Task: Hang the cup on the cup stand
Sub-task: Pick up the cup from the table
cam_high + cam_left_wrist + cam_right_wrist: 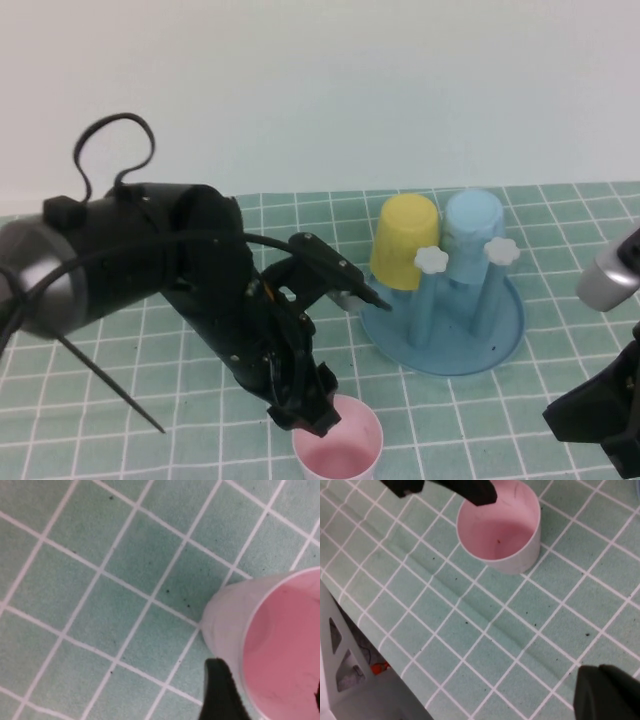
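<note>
The pale pink cup (338, 450) stands upright, mouth up, in from the table's front edge. It also shows in the left wrist view (280, 645) and the right wrist view (500, 530). My left gripper (312, 418) (267, 677) is open at the cup's rim. One fingertip (219, 690) is outside the wall and the other is at the picture's edge over the pink inside. The blue cup stand (500, 335) stands behind and to the right, with two free white-knobbed pegs (432, 260) in front. My right gripper (600, 420) (607, 692) is shut and empty, at the front right.
A yellow cup (405, 240) and a light blue cup (472, 235) hang upside down on the stand's rear pegs. The green checked cloth (120, 380) covers the table. The table's front edge and a grey frame (345, 670) show below it in the right wrist view.
</note>
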